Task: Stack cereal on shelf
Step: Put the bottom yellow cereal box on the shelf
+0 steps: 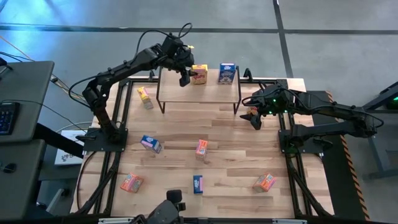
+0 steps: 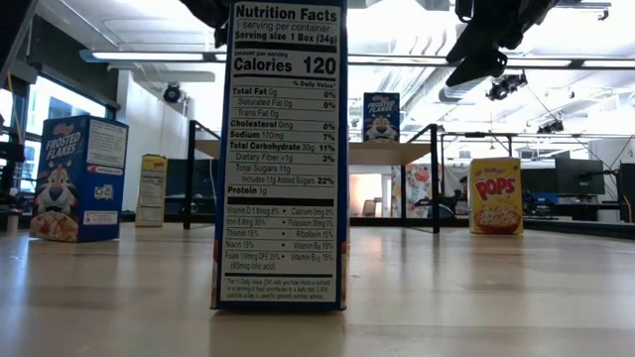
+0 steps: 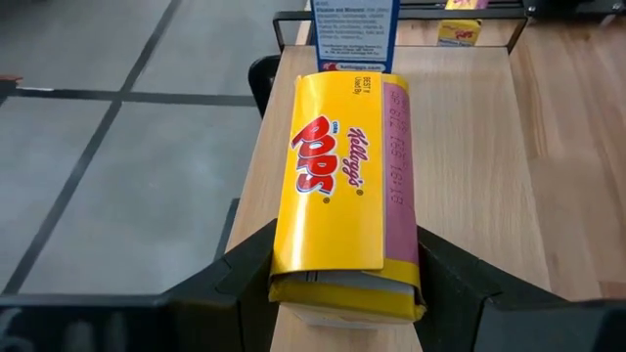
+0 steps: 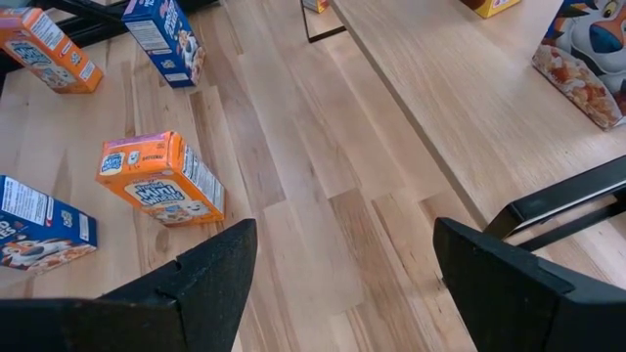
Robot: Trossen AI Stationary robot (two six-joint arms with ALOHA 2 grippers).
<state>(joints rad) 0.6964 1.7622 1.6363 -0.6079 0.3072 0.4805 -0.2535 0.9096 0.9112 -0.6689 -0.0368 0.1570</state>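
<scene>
- The left gripper [image 1: 186,76] was over the shelf [image 1: 199,94] at the far side of the table [image 1: 230,155], clenched on a yellow cereal box [image 3: 344,186].
- In the left wrist view that yellow box sat between the two dark fingers [image 3: 245,279], its "Pops" face up, above the shelf's light wooden top.
- A blue cereal box [image 1: 227,73] stood upright on the shelf, just beside the held yellow one and apart from it.
- The right gripper [image 1: 254,118] hung over the table near the shelf's right end, its fingers spread wide with nothing between them.
- In the right wrist view an orange box [image 4: 161,181] lay on the tabletop ahead of the open fingers [image 4: 210,264], with two blue boxes and another orange one farther off.
- Another yellow box [image 1: 145,97] lay on the table just left of the shelf.
- A blue box [image 1: 151,144] lay toward the table's left middle, and an orange box [image 1: 201,149] stood near the centre.
- Along the near edge were an orange box [image 1: 132,182] at the left, a blue box [image 1: 198,184] in the middle and an orange box [image 1: 264,182] at the right.
- In the low view the blue box nearest the camera showed its nutrition panel [image 2: 282,149] and stood upright on the tabletop.
</scene>
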